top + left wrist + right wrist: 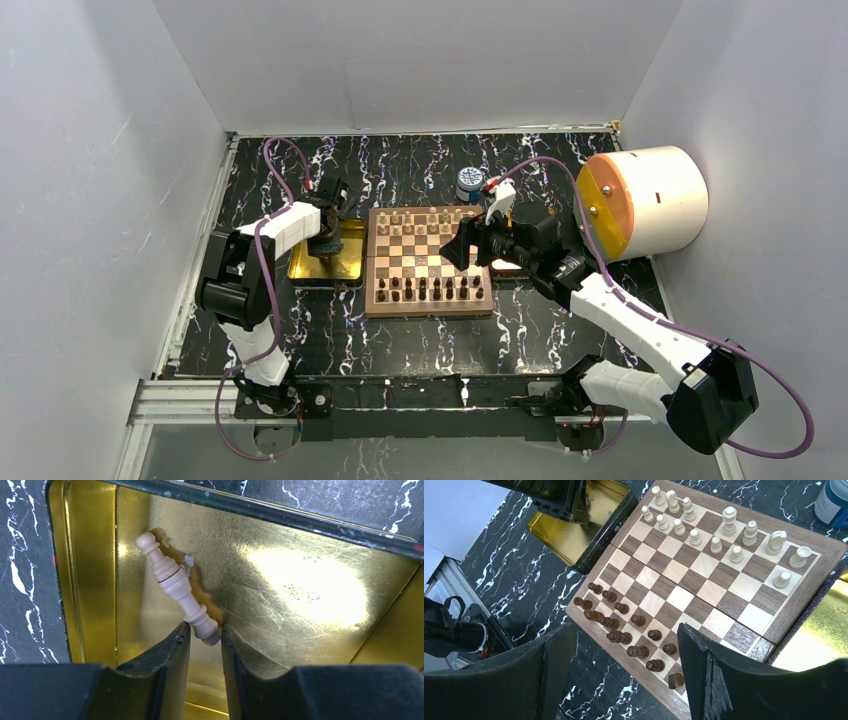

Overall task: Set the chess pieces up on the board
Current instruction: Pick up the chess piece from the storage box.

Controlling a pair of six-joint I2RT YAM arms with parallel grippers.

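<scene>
about to grasp one cream chess piece (pixel 176 587) by its base with the left gripper (pixel 204 629), fingertips (pixel 180 635) part open on both sides of it, head tilted toward the upper left of the wrist view. down in the gold tray (pixel 310 590), middle left of the top view, just beside the board (pixel 430 255). holding nothing in the right gripper (pixel 624 630), jaws spread wide, above the board's right side. lined up on the upper rows, other cream pieces (pixel 716 545); on the lower rows, dark pieces (pixel 639 620).

Plain white walls (pixel 400 60), black marble-look tabletop (pixel 420 345) with white veins, metal rail (pixel 180 400) at near edge
</scene>
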